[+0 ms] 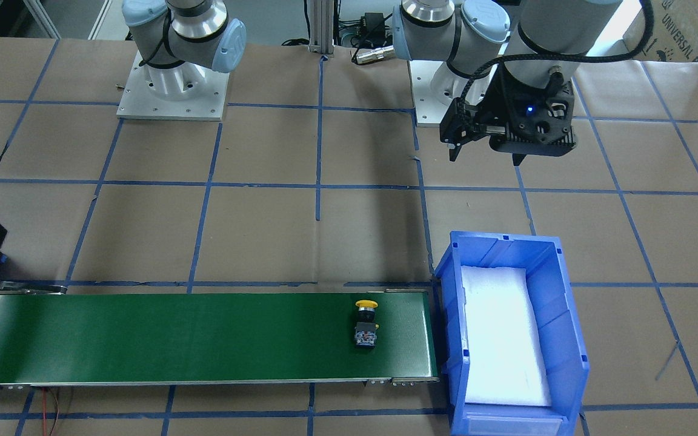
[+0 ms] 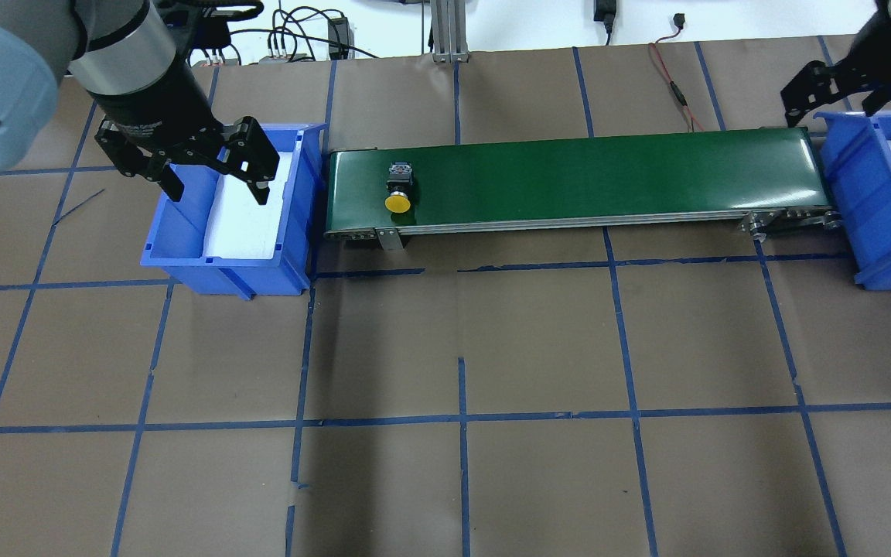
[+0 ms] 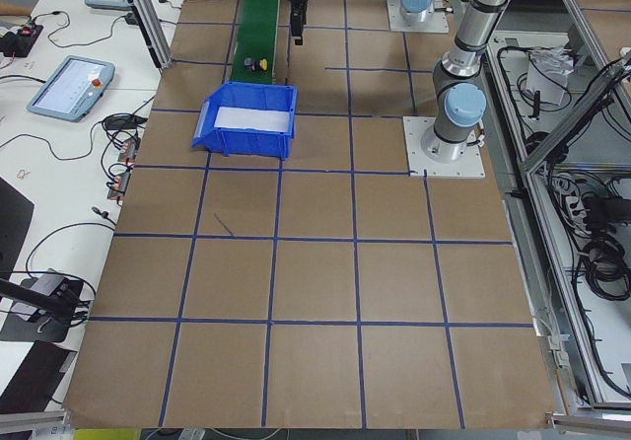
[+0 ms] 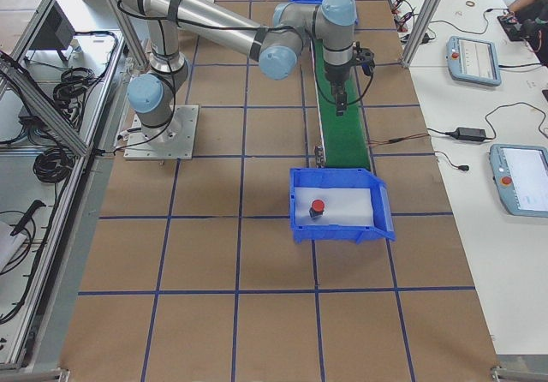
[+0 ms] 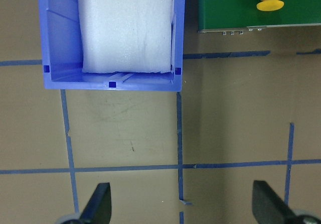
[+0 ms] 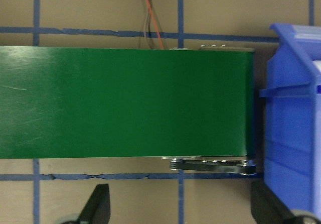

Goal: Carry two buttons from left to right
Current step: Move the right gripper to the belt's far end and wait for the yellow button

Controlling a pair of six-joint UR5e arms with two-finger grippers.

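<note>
Yellow button (image 2: 398,188) lies on its side on the green conveyor belt (image 2: 608,178) near its left end, cap toward the robot, close to the belt's near edge. Red button (image 4: 318,206) stands upright on white foam in the right blue bin (image 4: 338,232), which butts the belt's right end. Left blue bin (image 2: 182,255), lined with a foam pad (image 2: 244,224), sits just beside the belt's left end. Left gripper (image 2: 219,195) hangs over the floor on the robot's side of that bin, fingers spread, holding nothing. Right gripper (image 2: 832,104) hovers above the belt's right end beside the right bin, also spread wide and holding nothing. Red wire (image 2: 674,85) runs behind the belt.
</note>
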